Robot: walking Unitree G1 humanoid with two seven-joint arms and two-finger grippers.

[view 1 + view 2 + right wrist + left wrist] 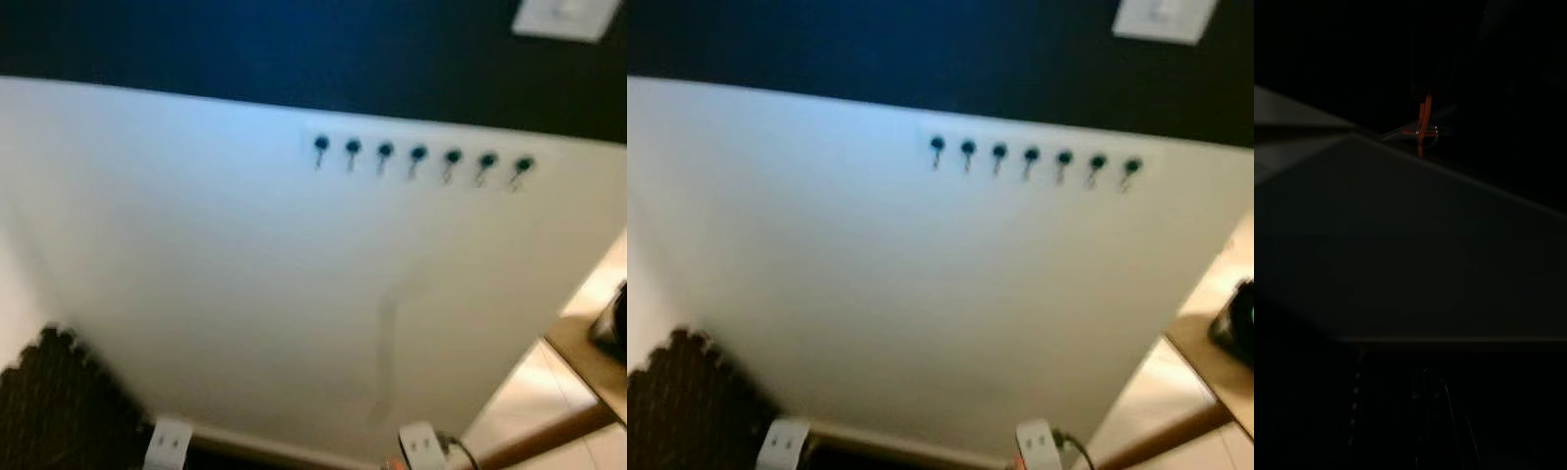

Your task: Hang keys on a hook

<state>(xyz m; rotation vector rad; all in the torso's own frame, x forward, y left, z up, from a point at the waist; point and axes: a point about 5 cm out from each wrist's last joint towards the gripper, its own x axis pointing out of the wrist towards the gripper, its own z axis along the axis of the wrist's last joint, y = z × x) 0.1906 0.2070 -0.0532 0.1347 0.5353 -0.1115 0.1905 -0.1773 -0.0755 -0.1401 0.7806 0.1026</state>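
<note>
The head views, blurred, look at a white wall panel (245,274) under a dark upper wall. A row of seven hooks (418,157) with dark round heads runs across its upper right. A white switch plate (568,15) sits on the dark wall above, two white pieces show low near the skirting, and a dark mat (54,411) lies at the lower left. Wooden furniture shows at the far right.

In the dim right wrist view, the right pincer (1425,105) appears to be holding the keys (1422,131): an orange tag hangs from the dark fingers, with a metal ring and a pale key blade just below it. The grip seems narrow, clamped on the tag's top, though the gloom hides the fingertips. The left pincer (1427,396) is barely traceable in its very dark view, and whether it is wide or narrow cannot be told.

The step in hand looks like the approach and lift. To do it well, the robot should probably settle in front of the row, raise the right arm until the ring hangs freely, pick one hook with room on both sides, bring the ring just above its tip, then lower it and let go only once the ring is seated.
</note>
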